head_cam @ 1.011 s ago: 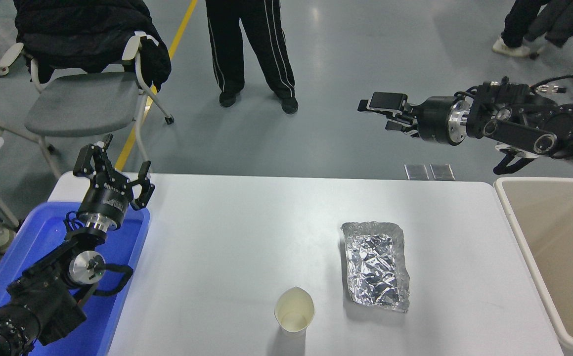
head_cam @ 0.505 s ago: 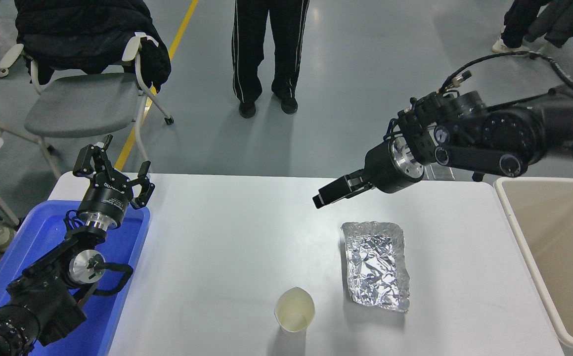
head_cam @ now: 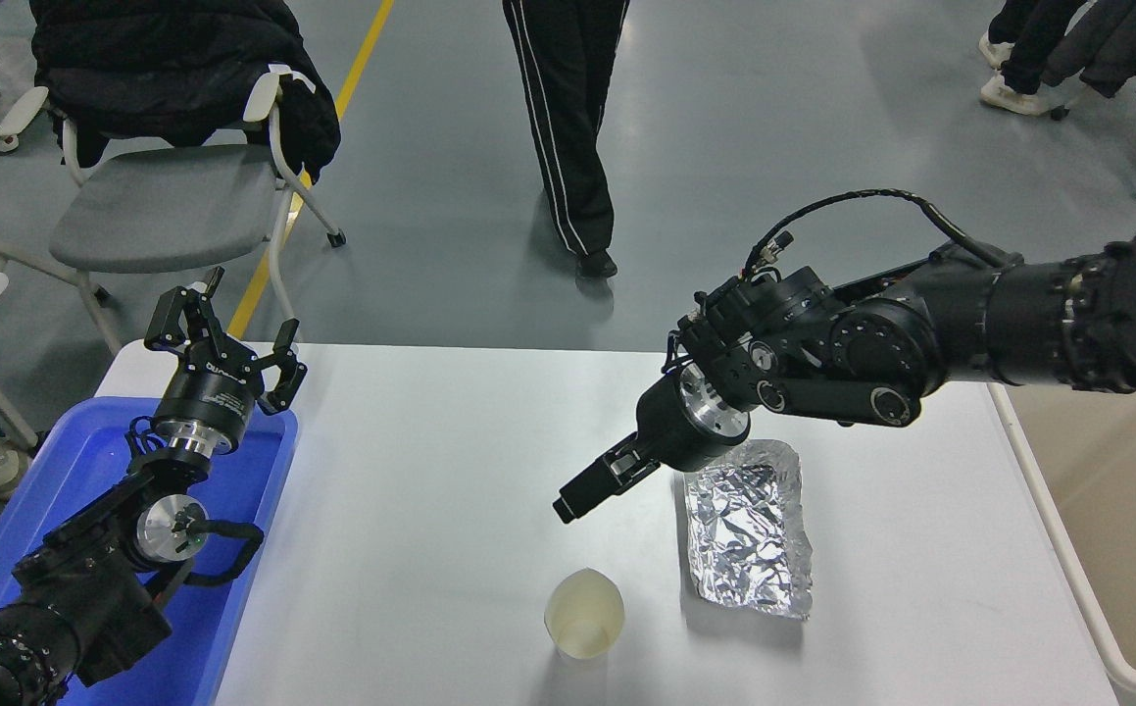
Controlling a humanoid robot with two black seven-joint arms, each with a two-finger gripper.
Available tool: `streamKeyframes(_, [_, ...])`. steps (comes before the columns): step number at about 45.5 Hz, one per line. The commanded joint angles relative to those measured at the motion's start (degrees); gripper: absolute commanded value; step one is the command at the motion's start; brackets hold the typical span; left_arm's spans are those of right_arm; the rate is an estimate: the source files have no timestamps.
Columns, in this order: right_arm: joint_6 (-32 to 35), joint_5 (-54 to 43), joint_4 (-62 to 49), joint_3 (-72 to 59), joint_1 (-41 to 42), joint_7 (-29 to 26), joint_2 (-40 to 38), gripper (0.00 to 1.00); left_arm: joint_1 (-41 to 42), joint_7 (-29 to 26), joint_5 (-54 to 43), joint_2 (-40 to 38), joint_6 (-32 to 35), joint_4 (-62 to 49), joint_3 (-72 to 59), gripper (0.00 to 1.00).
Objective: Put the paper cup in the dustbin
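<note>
The paper cup [head_cam: 584, 616] stands upright on the white table [head_cam: 430, 471] near its front edge, white outside and cream inside, with its rim squeezed out of round. My right gripper [head_cam: 569, 507] hangs above the table, pointing down and left, a short way behind and above the cup and not touching it. It is seen side-on, so its state does not show. The beige dustbin [head_cam: 1077, 579] stands at the table's right end, partly hidden by my right arm. My left gripper [head_cam: 224, 338] is parked open at the lower left.
A crinkled silver foil tray [head_cam: 749, 534] lies just right of the cup, under my right wrist. A blue tray [head_cam: 87, 461] sits at the table's left under my left arm. A grey chair [head_cam: 166, 206] and a person's legs [head_cam: 568, 127] are beyond the far edge.
My right arm has swung from high beyond the table's far right down and left over the table, ending close behind the cup. A person beyond the table has walked to the right. The cup has not moved.
</note>
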Motion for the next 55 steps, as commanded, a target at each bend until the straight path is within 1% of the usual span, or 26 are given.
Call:
streamKeyframes(1, [-0.30, -0.24, -1.23, 0.19, -4.43, 0.00, 1.09, 0.99, 0.00, -0.04, 0.00, 0.00, 0.00, 0.00, 0.00, 1.00])
streamKeyframes(15, [-0.48, -0.32, -6.77, 1.24, -11.29, 0.09, 1.09, 0.99, 0.00, -0.04, 0.00, 0.00, 0.00, 0.00, 0.00, 1.00])
streamKeyframes(21, [-0.57, -0.76, -7.30, 1.15, -12.78, 0.18, 1.09, 0.99, 0.00, -0.04, 0.00, 0.00, 0.00, 0.00, 0.00, 1.00])
streamKeyframes(29, [-0.91, -4.54, -7.38, 1.24, -14.45, 0.36, 1.09, 0.99, 0.00, 0.05, 0.00, 0.00, 0.00, 0.00, 0.00, 1.00])
streamKeyframes(35, [-1.53, -4.63, -7.38, 1.24, -15.25, 0.36, 1.09, 0.99, 0.00, -0.04, 0.00, 0.00, 0.00, 0.00, 0.00, 1.00])
streamKeyframes(41, [-2.32, -4.89, -7.47, 1.24, -15.51, 0.44, 1.09, 0.96, 0.00, 0.05, 0.00, 0.00, 0.00, 0.00, 0.00, 1.00])
streamKeyframes(43, [-2.94, -5.24, -7.47, 1.24, -15.51, 0.44, 1.09, 0.91, 0.00, 0.05, 0.00, 0.00, 0.00, 0.00, 0.00, 1.00])
streamKeyframes(45, [-3.55, -5.77, -7.47, 1.24, -15.51, 0.53, 1.09, 0.84, 0.00, -0.04, 0.00, 0.00, 0.00, 0.00, 0.00, 1.00])
streamKeyframes(48, [-4.34, -6.65, -7.56, 1.15, -15.68, 0.71, 1.09, 0.78, 0.00, 0.05, 0.00, 0.00, 0.00, 0.00, 0.00, 1.00])
streamKeyframes(49, [-4.52, -7.00, -7.65, 1.15, -15.69, 0.88, 1.09, 0.74, 0.00, 0.05, 0.00, 0.00, 0.00, 0.00, 0.00, 1.00])
streamKeyframes(53, [-4.78, -7.88, -7.82, 1.07, -15.34, 1.59, 1.09, 0.48, 0.00, 0.05, 0.00, 0.00, 0.00, 0.00, 0.00, 1.00])
streamKeyframes(55, [-4.70, -8.76, -7.82, 0.63, -15.07, 1.85, 1.09, 0.28, 0.00, -0.04, 0.00, 0.00, 0.00, 0.00, 0.00, 1.00])
